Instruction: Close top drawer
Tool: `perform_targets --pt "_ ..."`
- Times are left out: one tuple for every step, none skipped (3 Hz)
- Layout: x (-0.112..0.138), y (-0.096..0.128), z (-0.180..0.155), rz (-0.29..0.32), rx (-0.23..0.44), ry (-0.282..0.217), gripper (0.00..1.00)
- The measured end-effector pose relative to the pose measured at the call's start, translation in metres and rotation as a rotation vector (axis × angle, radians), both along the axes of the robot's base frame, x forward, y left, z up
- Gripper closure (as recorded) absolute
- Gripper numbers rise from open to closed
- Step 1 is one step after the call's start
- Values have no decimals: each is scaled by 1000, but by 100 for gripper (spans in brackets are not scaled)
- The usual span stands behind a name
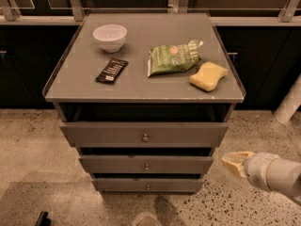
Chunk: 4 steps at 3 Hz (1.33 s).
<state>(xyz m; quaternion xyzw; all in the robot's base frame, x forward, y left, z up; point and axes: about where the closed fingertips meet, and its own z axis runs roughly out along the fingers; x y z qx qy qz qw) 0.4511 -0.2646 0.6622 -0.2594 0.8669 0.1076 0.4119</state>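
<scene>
The top drawer [143,133] is a wide grey front with a small round metal knob [145,137] at its centre. It stands pulled out a little, with a dark gap between it and the cabinet top. My gripper [233,163] is at the lower right, to the right of the drawers and level with the middle drawer [146,164]. It is apart from the cabinet and touches nothing. The white arm runs off the right edge.
On the cabinet top [75,74] lie a white bowl [110,36], a black bar [112,70], a green chip bag [174,56] and a yellow sponge [208,76]. The bottom drawer [147,185] sits lowest. Speckled floor surrounds the cabinet; dark cabinets stand behind.
</scene>
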Motion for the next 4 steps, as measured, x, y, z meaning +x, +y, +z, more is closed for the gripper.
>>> perform_targets --pt "1 1 0 2 0 -1 58" --pt "1 1 0 2 0 -1 35" --pt "1 1 0 2 0 -1 11" --pt "1 1 0 2 0 -1 0"
